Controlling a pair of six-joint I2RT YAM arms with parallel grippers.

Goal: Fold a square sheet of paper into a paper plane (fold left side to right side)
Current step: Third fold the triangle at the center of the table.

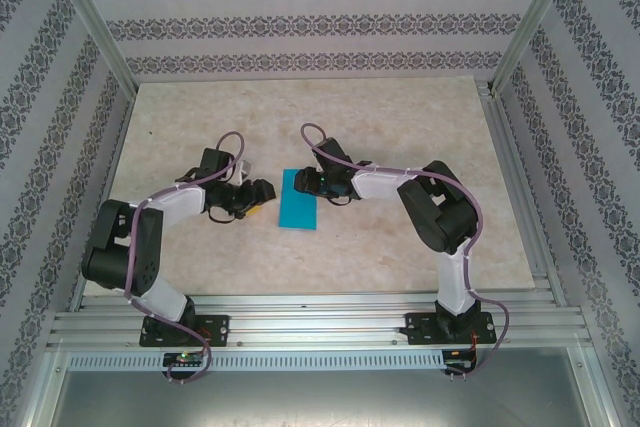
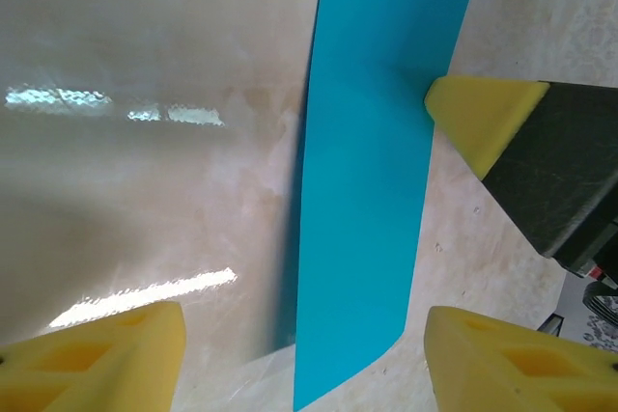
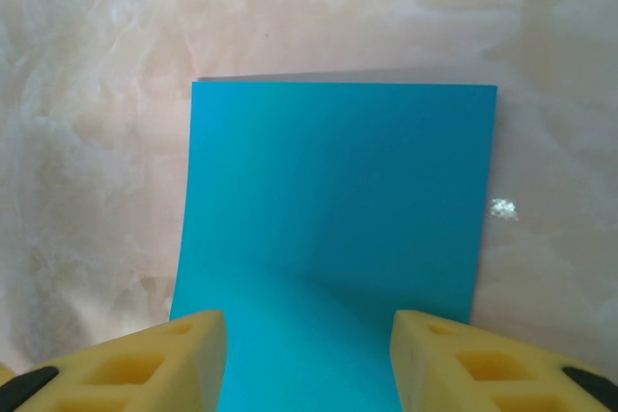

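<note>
The square sheet of paper (image 1: 299, 200) lies on the table as a narrow cyan-blue rectangle, apparently folded in half, with no paper plane shape to it. My left gripper (image 1: 262, 197) is just left of it, open. In the left wrist view the sheet (image 2: 372, 171) runs away from my left gripper (image 2: 304, 364), its near corner between the yellow fingers (image 2: 97, 359). My right gripper (image 1: 308, 182) reaches over the sheet's far right part. One of its yellow fingertips (image 2: 478, 113) touches the sheet's right edge. In the right wrist view my right gripper (image 3: 309, 364) is open over the slightly bowed sheet (image 3: 338, 200).
The marbled tabletop (image 1: 400, 127) stretches on all sides of the sheet. Patterned walls (image 1: 300, 22) and metal posts enclose it. Aluminium rails (image 1: 320, 322) carry the arm bases at the near edge.
</note>
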